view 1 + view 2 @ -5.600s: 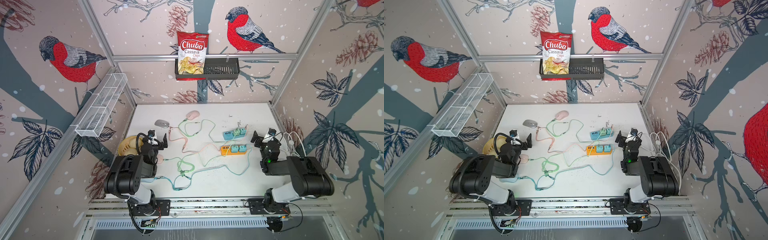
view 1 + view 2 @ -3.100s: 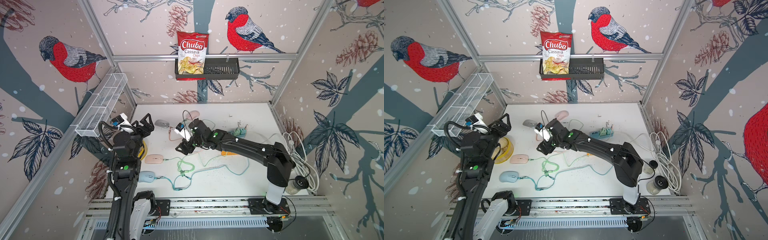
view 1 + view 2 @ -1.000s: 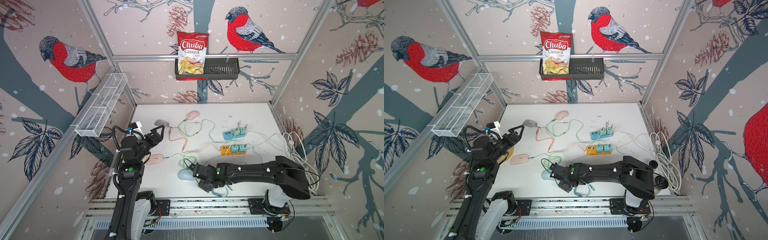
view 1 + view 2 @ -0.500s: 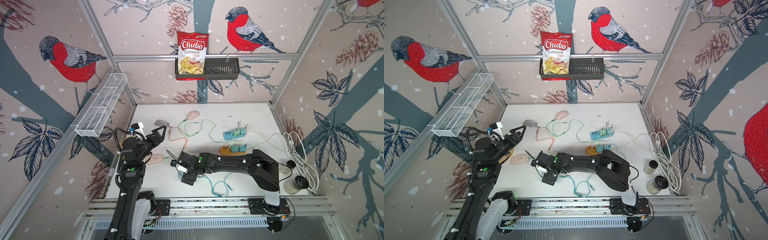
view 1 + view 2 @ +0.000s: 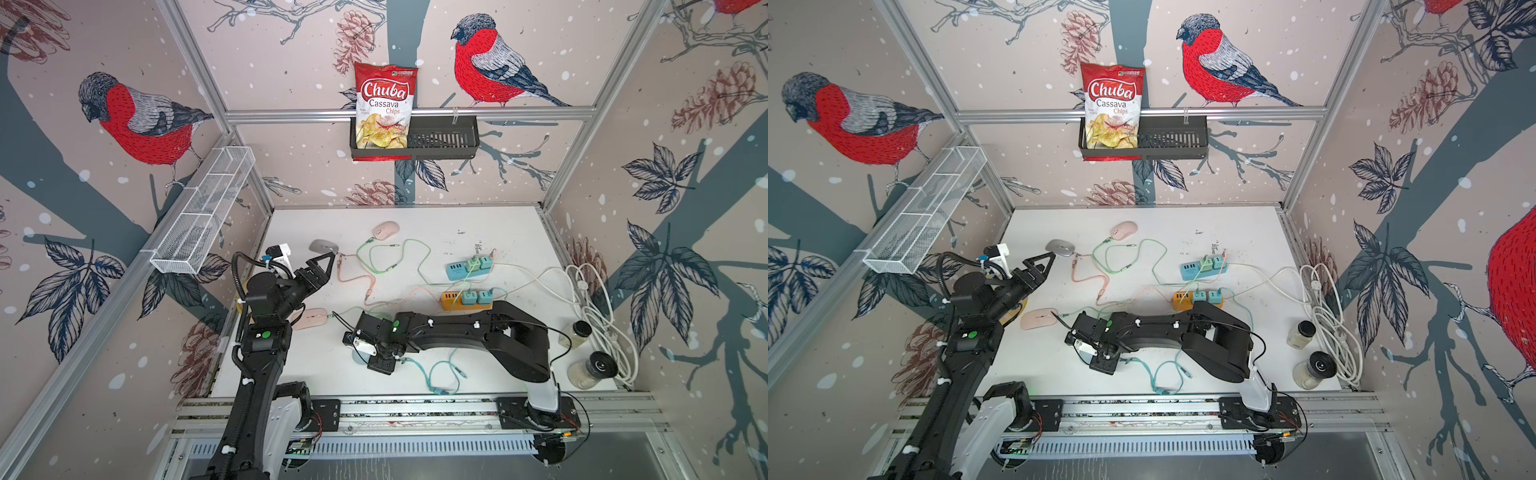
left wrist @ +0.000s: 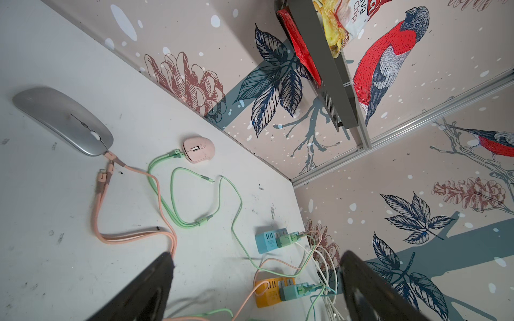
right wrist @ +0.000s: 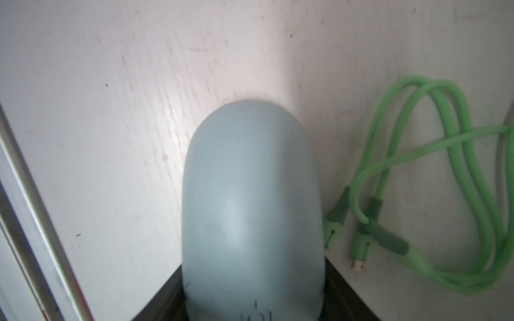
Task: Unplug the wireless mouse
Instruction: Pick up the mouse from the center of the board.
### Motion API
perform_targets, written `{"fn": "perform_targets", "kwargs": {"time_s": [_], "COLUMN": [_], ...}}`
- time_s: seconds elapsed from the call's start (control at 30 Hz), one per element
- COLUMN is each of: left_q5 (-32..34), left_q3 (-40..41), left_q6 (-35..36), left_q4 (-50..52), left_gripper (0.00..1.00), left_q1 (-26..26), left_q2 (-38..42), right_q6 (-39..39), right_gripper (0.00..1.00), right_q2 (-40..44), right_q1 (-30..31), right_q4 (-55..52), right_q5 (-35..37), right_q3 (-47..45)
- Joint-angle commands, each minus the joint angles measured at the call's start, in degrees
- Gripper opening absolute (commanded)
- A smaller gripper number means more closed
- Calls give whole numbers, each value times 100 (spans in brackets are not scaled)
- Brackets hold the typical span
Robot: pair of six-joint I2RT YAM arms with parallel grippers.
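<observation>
While the left gripper [image 5: 324,268] hangs wide open over by the grey mouse [image 5: 323,246], the right gripper [image 5: 374,354] pinches the pale blue mouse [image 7: 250,194] by its flanks near the front of the table [image 5: 498,232]. It's bracing the body, I'd say, so the teal cable [image 5: 432,370] can pull out; plug hidden.

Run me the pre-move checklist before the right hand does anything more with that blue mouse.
1. Blue mouse sits between the fingers of the right hand: ok.
2. Right hand closed tight on it: cannot tell.
3. Teal cable plugged into the blue mouse's port: cannot tell, port hidden under the hand.
4. Left hand open and empty, raised near the grey mouse: ok.
5. Flat pink mouse lies apart from the right hand: ok.
</observation>
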State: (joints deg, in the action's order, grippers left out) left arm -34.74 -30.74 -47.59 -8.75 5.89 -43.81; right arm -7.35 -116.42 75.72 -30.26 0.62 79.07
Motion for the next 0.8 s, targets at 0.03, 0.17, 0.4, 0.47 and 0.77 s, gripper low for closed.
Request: {"fn": "perform_targets", "kwargs": {"time_s": [0.03, 0.17, 0.4, 0.47, 0.77], "left_q5": [-130, -192, -1204, -1433, -2280], "left_q3": [-15, 92, 571, 581, 176], "left_q6": [93, 156, -1244, -1944, -3352], "left_q4": [-226, -32, -1683, -2573, -5290], "left_gripper": [94, 93, 75, 75, 42], "left_q1": [20, 17, -422, -975, -2725], "left_q2": [72, 162, -525, -1048, -3080], "right_q6": [133, 185, 430, 510, 571], "right_gripper": [50, 47, 45, 46, 46], "right_q2": [8, 557, 2088, 2462, 3480], "right_q1": [8, -80, -547, -735, -1318], "right_q4": [-132, -103, -90, -7, 31], "right_q5": [233, 260, 878, 1037, 1192], "right_q3": [-97, -259, -701, -860, -1351]}}
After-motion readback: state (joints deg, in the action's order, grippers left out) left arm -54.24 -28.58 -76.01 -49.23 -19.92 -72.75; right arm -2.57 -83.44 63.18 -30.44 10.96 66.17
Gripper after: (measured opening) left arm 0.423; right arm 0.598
